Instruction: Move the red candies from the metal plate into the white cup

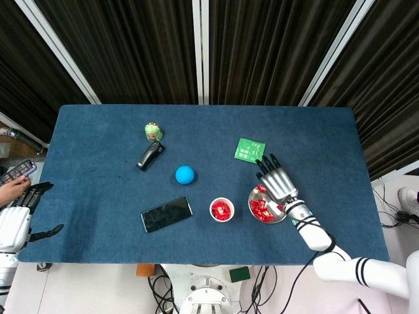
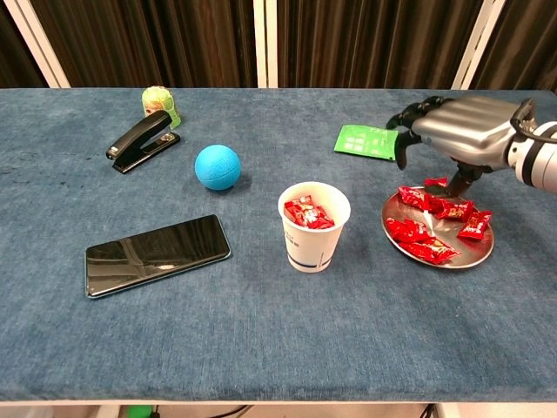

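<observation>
The metal plate [image 2: 471, 252] [image 1: 251, 203] sits right of the white cup [image 2: 313, 237] [image 1: 222, 210] and holds several red candies [image 2: 429, 232] [image 1: 264, 208]. More red candies [image 2: 307, 212] lie inside the cup. My right hand [image 2: 459, 131] [image 1: 277, 179] hovers low over the plate's far edge with its fingers apart and bent downward; its thumb reaches the candies at the back of the plate, and nothing is held. Only the head view shows my left hand [image 1: 17, 222], beyond the table's left edge, fingers spread and empty.
A blue ball [image 2: 217, 166], a black phone [image 2: 157, 254], a black stapler [image 2: 139, 139] and a green wrapped item [image 2: 160, 106] lie left of the cup. A green packet [image 2: 367, 141] lies just behind the right hand. A person's hand with a phone [image 1: 17, 173] shows at the far left.
</observation>
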Controlling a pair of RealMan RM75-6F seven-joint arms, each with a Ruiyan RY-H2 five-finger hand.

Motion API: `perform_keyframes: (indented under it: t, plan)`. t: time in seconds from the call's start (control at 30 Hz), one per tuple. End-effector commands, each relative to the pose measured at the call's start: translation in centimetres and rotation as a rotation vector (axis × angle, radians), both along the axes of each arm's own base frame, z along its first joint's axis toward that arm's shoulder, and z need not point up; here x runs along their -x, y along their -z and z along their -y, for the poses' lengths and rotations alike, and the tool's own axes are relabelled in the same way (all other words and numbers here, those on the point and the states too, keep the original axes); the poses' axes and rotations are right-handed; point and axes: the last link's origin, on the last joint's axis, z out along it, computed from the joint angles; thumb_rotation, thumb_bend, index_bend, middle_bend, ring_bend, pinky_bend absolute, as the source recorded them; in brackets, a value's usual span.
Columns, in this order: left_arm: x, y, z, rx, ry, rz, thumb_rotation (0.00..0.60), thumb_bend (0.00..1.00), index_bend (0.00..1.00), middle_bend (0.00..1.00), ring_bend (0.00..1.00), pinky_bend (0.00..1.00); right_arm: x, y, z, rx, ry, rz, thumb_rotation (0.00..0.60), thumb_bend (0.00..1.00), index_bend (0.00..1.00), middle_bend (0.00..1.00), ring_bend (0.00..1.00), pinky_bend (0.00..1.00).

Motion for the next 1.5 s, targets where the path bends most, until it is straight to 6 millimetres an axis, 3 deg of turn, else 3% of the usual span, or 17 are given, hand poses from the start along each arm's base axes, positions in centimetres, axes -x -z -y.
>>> perform_keyframes:
  t: [0.03,1.5]
  plan:
    - [0.0,0.0,0.0,0.000,0.001,0.000,0.600,0.04,0.16,0.13,0.11,0.23,0.3,0.2,-0.1,-0.002,0.011,-0.004,0.600,0.34,0.41,0.05,0.00,0.00]
    - [0.2,0.1,-0.1,0.004,-0.003,0.001,0.600,0.04,0.16,0.13,0.11,0.23,0.8,2.5,-0.7,-0.051,0.007,-0.045,0.600,0.35,0.48,0.05,0.00,0.00]
